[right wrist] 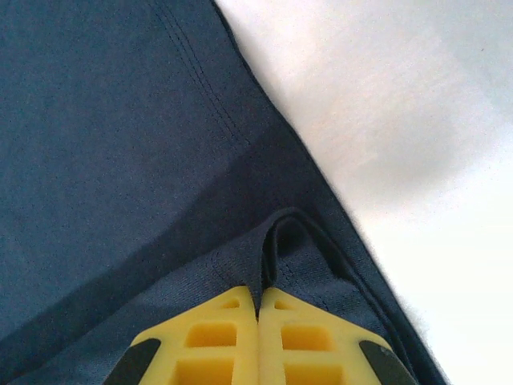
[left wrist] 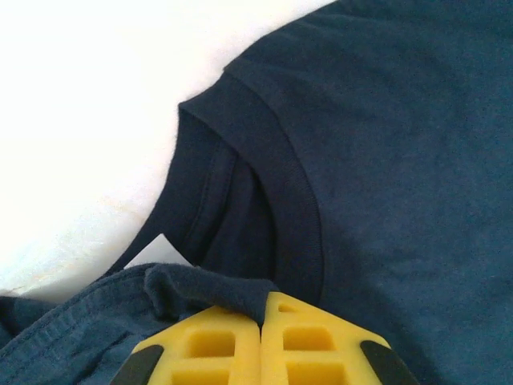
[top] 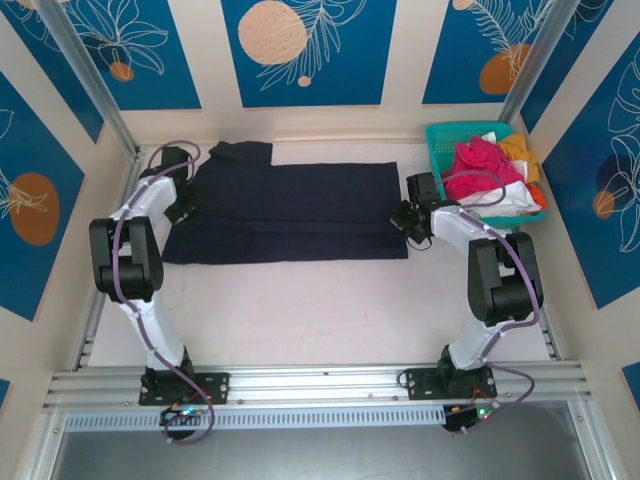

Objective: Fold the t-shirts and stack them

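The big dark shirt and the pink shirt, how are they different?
The dark shirt is navy and lies spread flat on the table. The pink shirt is bright and crumpled in the teal basket. The left gripper and the right gripper each pinch a fold of the dark shirt, but no gripper holds the pink shirt. Both are soft cloth.
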### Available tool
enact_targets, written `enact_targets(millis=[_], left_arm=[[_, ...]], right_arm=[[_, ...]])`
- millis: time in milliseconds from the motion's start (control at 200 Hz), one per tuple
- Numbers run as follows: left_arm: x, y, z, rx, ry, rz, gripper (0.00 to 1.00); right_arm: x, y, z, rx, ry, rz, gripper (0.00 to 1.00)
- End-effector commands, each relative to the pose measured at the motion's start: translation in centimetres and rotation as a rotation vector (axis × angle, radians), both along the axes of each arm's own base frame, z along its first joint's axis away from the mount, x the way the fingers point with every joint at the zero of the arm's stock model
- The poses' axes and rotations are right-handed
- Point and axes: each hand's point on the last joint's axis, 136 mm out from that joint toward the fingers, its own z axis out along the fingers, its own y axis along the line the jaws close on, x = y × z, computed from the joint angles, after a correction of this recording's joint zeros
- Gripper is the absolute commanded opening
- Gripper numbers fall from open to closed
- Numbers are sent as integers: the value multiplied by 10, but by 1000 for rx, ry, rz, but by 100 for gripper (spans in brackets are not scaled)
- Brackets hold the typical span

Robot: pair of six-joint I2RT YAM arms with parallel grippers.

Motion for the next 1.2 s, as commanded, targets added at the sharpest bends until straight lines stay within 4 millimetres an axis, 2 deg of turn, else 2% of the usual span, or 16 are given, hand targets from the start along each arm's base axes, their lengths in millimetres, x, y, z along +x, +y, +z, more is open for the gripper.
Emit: enact_targets(millis=[0, 75, 270, 600, 715, 780, 825, 880, 950, 1040, 1115, 1195], left_arm=[[14, 3, 21, -13, -71, -7, 0], [14, 3, 23, -14, -77, -4, 0], [15, 3, 9, -14, -46, -5, 0], [23, 6, -2, -5, -33, -6, 0], [23, 2, -10, -25, -21, -6, 0], [23, 0, -15, -36, -14, -10, 1], [23, -1, -16, -41, -13, -12, 8], [24, -2, -16, -50, -20, -17, 24], [24, -6, -13, -66, -41, -30, 41], [26, -12, -2, -88, -90, -47, 74], [23, -19, 10, -83, -125, -68, 99], [19, -32, 19, -59, -157, -108, 100]], right_arm=[[2, -9, 7, -11, -22, -33, 0], [1, -10, 8, -12, -23, -35, 0], [1, -10, 3, -14, -13, -35, 0], [2, -9, -6, -4, 12, -37, 0], [4, -7, -8, 5, 11, -35, 7], [6, -5, -5, 14, -3, -24, 20], [8, -3, -2, 19, -19, -12, 34], [10, 0, 6, 26, -53, 8, 50], [11, 3, 18, 26, -102, 23, 62], [8, 6, 33, 0, -164, 36, 71], [5, 17, 42, -45, -216, 74, 73], [3, 36, 40, -88, -224, 132, 72]])
